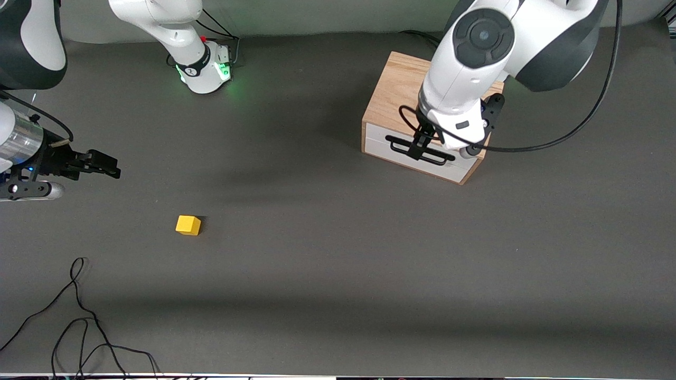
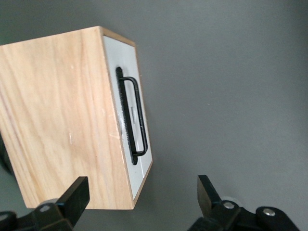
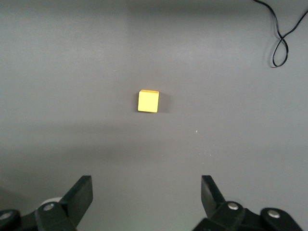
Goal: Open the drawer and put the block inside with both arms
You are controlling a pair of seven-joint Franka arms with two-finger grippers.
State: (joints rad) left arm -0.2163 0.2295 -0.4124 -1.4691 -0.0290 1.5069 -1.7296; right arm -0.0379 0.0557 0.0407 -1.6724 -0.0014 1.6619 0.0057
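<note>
Nearest the front camera: loose black cables (image 1: 79, 322) lying on the grey table (image 1: 338, 295) at the right arm's end, with a loop also showing in the right wrist view.

Next: yellow block (image 1: 188, 225), one small cube, standing alone on bare table toward the right arm's end, touching nothing, with open table all around it.

Right gripper (image 1: 108, 164): hangs over the table at the right arm's end, apart from the block; fingers (image 3: 79, 195) spread wide, holding nothing. Right arm is moving.

Farther back: drawer (image 1: 422, 153), one, in a light oak box (image 1: 393, 92) toward the left arm's end. White front panel sits flush in the box, so the drawer is shut and its contents cannot be seen. Black wire handle (image 2: 137, 118) runs along the panel.

Left gripper (image 1: 422, 143): high over the front edge of the box, well clear of the handle. Fingers (image 2: 74, 197) stand wide apart, one over the oak top and one over the table in front of the panel, clasping nothing.

Farthest: right arm's green-lit base (image 1: 206, 71).
</note>
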